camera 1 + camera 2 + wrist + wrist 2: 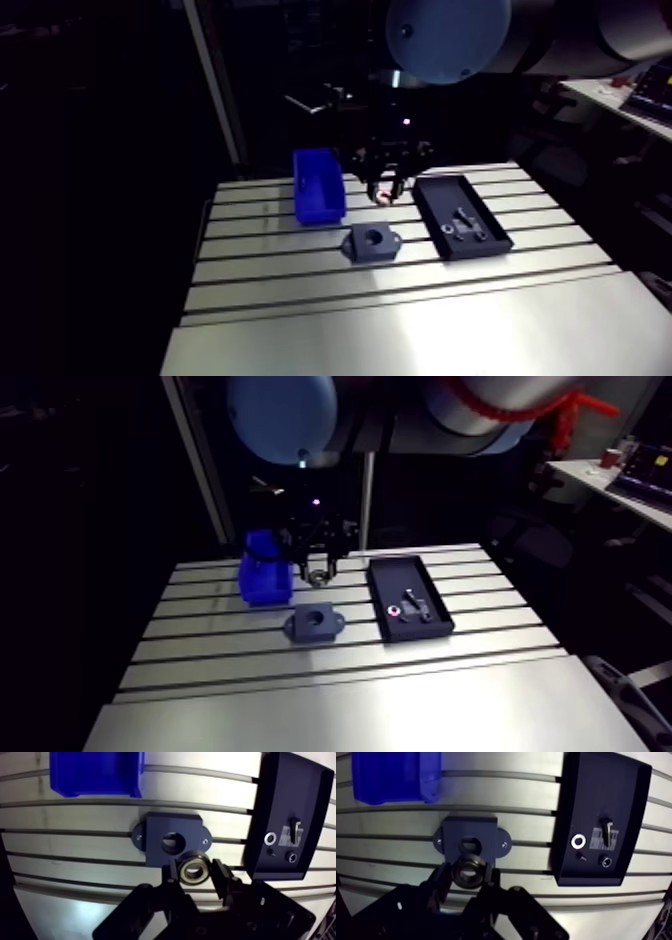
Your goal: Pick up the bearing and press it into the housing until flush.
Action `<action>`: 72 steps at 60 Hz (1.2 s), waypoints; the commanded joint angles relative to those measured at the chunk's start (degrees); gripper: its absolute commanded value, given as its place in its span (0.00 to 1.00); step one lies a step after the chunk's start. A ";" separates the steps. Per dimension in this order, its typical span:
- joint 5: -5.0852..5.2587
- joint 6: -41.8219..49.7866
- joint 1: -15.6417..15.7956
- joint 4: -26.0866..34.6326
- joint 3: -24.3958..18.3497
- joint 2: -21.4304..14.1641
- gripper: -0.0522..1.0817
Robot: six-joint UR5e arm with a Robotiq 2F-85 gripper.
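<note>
Got the bearing point(468, 872) pinched tight in the gripper point(196, 872), hanging just short of the housing point(159, 834) bore. Better to centre dead over the hole, keep level, then push straight down slowly. Probably cocks easily otherwise.

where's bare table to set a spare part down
The wide near strip of table in front of the housing is bare. Also left of the housing. Crowded: between blue bin, housing and black tray, where the claw holds the bearing.

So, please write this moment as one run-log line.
gripper shut on silver metal ring bearing | dark housing block bore empty | bearing near housing, not inserted
</note>
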 commanded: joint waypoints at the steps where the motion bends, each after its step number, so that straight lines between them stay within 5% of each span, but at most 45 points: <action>1: -0.18 0.03 1.51 -2.21 0.40 1.86 0.84; 72: -0.36 -1.20 1.98 -7.25 2.76 5.35 0.84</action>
